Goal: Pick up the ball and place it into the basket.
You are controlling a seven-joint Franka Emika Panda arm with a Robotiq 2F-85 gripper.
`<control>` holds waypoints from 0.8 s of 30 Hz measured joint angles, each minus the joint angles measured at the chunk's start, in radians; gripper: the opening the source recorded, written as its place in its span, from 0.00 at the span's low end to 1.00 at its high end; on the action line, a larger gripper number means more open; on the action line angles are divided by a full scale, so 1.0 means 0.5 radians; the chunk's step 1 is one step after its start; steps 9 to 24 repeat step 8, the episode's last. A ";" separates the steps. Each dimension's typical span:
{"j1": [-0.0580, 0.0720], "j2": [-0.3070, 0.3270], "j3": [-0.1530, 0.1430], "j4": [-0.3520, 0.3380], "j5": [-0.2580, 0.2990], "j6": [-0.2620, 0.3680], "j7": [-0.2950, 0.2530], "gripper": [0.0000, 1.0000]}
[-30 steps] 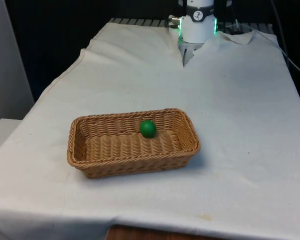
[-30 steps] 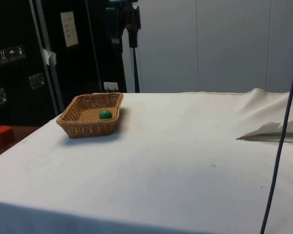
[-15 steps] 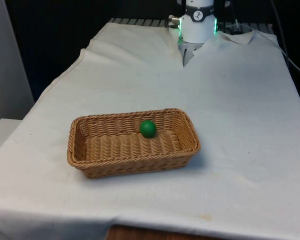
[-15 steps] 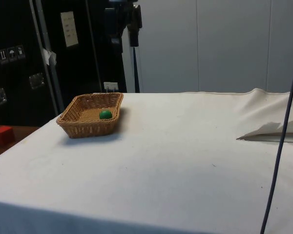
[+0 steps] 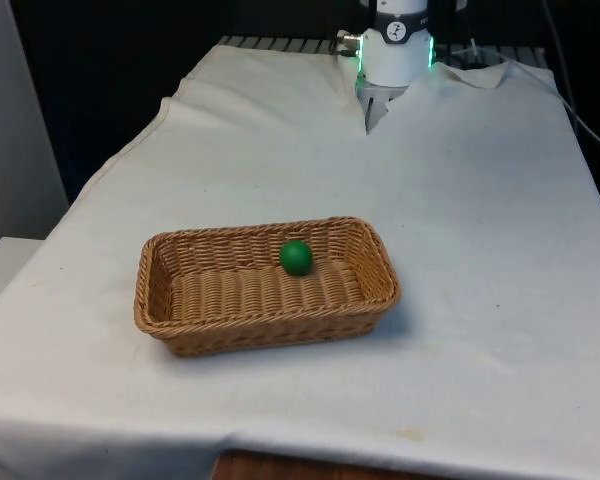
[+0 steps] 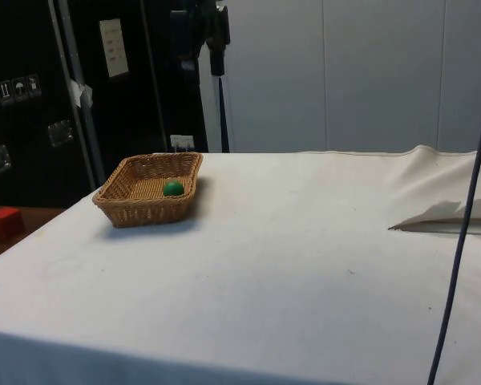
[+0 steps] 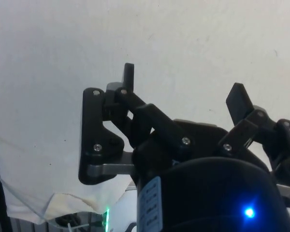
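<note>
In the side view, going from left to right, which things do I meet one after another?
Red block → basket → green ball inside the basket → fold of cloth → dark cable.

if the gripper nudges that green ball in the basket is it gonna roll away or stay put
The green ball is round and smooth, so it would probably roll at a light touch. It lies inside the wicker basket, near the far wall, so the raised sides would likely stop it. The woven floor may slow it a little. The gripper is open, holding nothing.
</note>
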 measured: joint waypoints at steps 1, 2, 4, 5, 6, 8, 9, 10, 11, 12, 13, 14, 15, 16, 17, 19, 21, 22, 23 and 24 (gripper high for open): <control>0.000 0.000 0.000 0.000 0.000 0.000 -0.008 1.00; 0.000 -0.002 0.002 0.002 0.002 0.002 -0.024 1.00; 0.000 -0.002 0.004 0.002 0.002 0.002 -0.032 1.00; 0.000 -0.004 0.004 0.000 0.002 0.002 -0.048 1.00; 0.000 -0.006 0.004 -0.002 0.002 0.000 -0.054 1.00; 0.000 -0.006 0.004 -0.002 0.002 0.000 -0.054 1.00; 0.000 -0.006 0.004 -0.002 0.002 0.000 -0.054 1.00; 0.000 -0.006 0.004 -0.002 0.002 0.000 -0.054 1.00; 0.000 -0.006 0.004 -0.002 0.002 0.000 -0.054 1.00; 0.000 -0.006 0.004 -0.002 0.002 0.000 -0.054 1.00; 0.000 -0.006 0.004 -0.002 0.002 0.000 -0.054 1.00; 0.000 -0.006 0.004 -0.002 0.002 0.000 -0.054 1.00; 0.000 -0.006 0.004 -0.002 0.002 0.000 -0.054 1.00; 0.000 -0.006 0.004 -0.002 0.002 0.000 -0.054 1.00; 0.000 -0.006 0.004 -0.002 0.002 0.000 -0.054 1.00; 0.000 -0.006 0.004 -0.002 0.002 0.000 -0.054 1.00; 0.000 -0.006 0.004 -0.002 0.002 0.000 -0.054 1.00; 0.000 -0.006 0.004 -0.002 0.002 0.000 -0.054 1.00; 0.000 -0.006 0.004 -0.002 0.002 0.000 -0.054 1.00; 0.000 -0.006 0.004 -0.002 0.002 0.000 -0.054 1.00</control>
